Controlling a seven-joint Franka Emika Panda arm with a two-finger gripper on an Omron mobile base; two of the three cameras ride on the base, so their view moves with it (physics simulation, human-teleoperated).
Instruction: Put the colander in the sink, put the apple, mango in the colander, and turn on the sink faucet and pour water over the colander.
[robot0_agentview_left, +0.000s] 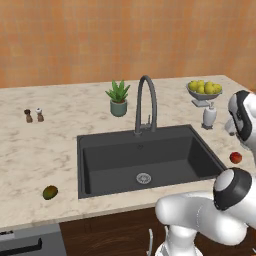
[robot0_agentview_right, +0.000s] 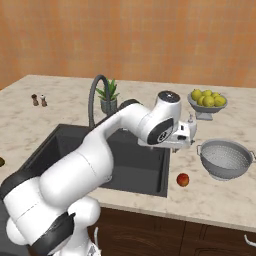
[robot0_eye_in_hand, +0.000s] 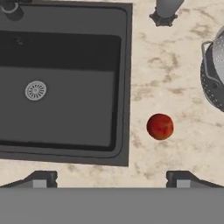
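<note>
No readable text, labels, brand marks, numbers or signs anywhere: none on any object, fixture or robot part.

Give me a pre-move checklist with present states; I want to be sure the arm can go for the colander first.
1. Gripper open and holding nothing: ok.
2. Colander upright on the counter, right of the sink: ok.
3. Colander has nothing in it: ok.
4. Sink basin free to take the colander: ok.
5. Apple lies apart from the colander, out of the way: ok.
6. Gripper above the colander: not ok, it hangs over the counter near the apple.
</note>
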